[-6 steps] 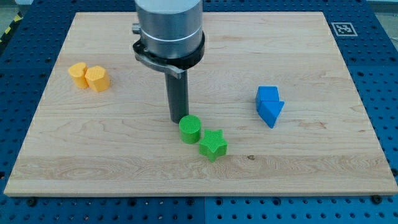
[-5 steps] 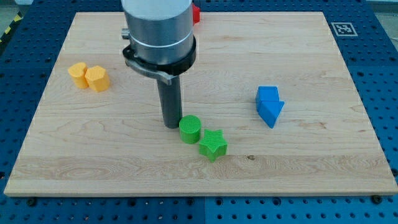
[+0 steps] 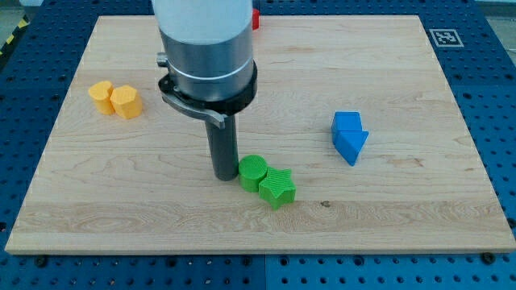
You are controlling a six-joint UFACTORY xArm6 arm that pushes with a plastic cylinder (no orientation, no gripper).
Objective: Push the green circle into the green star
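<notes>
The green circle [image 3: 251,171] lies on the wooden board [image 3: 403,209] a little below its middle. It touches the green star [image 3: 278,188], which sits at its lower right. My tip [image 3: 224,175] stands right against the circle's left side, touching it. The rod rises from there to the wide grey arm body at the view's top.
Two yellow blocks [image 3: 115,99] sit together at the view's upper left. Two blue blocks [image 3: 349,136] sit together at the right. A red block [image 3: 255,18] shows at the top edge, mostly hidden behind the arm. A tag marker [image 3: 443,37] is just outside the board's top right corner.
My tip moved left and then down the view, from the circle's upper left to its left side. The green circle slid a little right and down and now touches the star.
</notes>
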